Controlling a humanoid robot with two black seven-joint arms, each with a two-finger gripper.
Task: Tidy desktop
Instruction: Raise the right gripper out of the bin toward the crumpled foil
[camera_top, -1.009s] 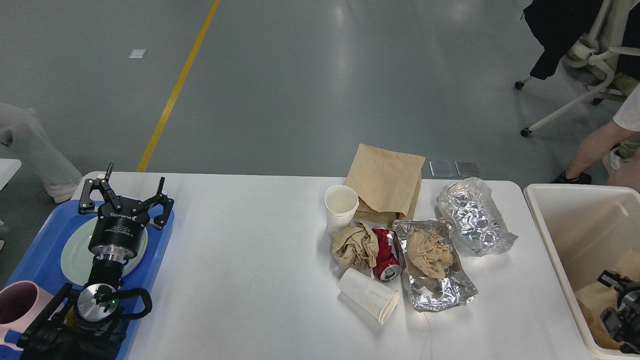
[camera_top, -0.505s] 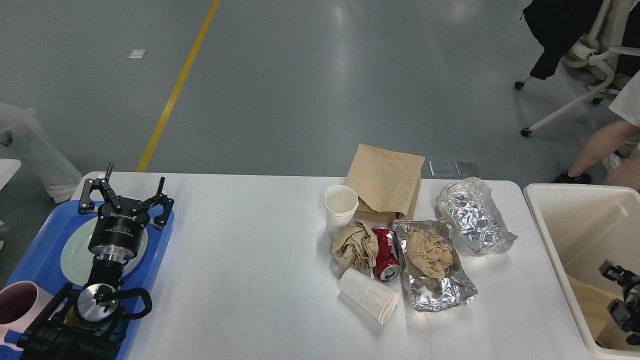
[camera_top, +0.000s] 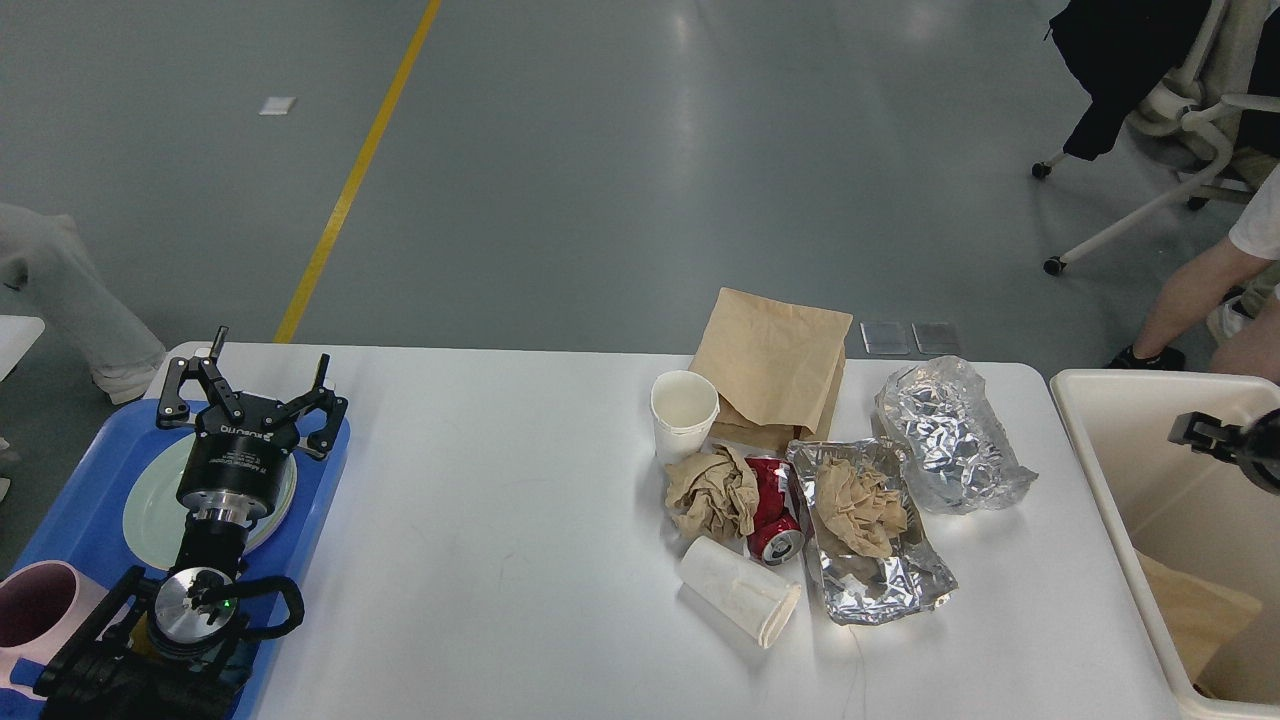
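Note:
The white desktop (camera_top: 500, 520) holds a litter cluster right of centre: a brown paper bag (camera_top: 775, 365), an upright white paper cup (camera_top: 684, 412), a tipped white cup (camera_top: 740, 604), a crumpled brown napkin (camera_top: 712, 492), a crushed red can (camera_top: 772, 508), a foil tray (camera_top: 870, 540) with brown paper in it, and a crumpled foil ball (camera_top: 945, 435). My left gripper (camera_top: 255, 393) is open and empty above the pale plate (camera_top: 150, 505) on the blue tray (camera_top: 80, 520). My right gripper (camera_top: 1215, 437) is dark and partly out of frame, above the cream bin (camera_top: 1100, 470).
A pink mug (camera_top: 30, 610) sits on the blue tray's near corner. Brown paper (camera_top: 1195, 610) lies in the cream bin. A person's legs (camera_top: 1190, 290) and a wheeled chair (camera_top: 1140, 200) stand beyond the table's far right. Grey floor with a yellow line (camera_top: 350, 180) lies behind.
My right gripper has risen from deep inside the cream bin to near its far rim, leaving the brown paper in the bin. The left arm has not moved.

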